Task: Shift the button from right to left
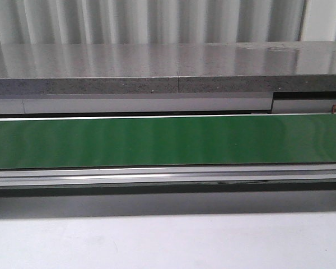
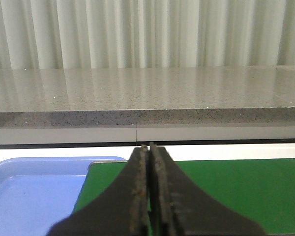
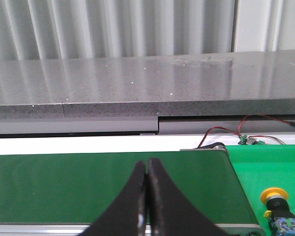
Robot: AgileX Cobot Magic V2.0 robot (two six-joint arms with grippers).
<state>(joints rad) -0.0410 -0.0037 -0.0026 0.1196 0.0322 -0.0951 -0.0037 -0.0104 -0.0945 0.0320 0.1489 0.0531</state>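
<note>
The button (image 3: 277,205), with a round yellow cap and a blue-grey body, stands on a bright green surface (image 3: 270,172) past the belt's right end, seen only in the right wrist view. My right gripper (image 3: 147,161) is shut and empty above the dark green belt (image 3: 88,187), to the left of the button and apart from it. My left gripper (image 2: 148,146) is shut and empty over the belt's left end (image 2: 226,191). Neither gripper shows in the front view, and the button is out of that view.
A blue tray (image 2: 34,196) sits beside the belt's left end. The green conveyor belt (image 1: 168,140) runs across the front view with a metal rail (image 1: 168,175) in front. A grey stone shelf (image 1: 157,67) lies behind it. Red wires (image 3: 226,132) and a small board are behind the belt's right end.
</note>
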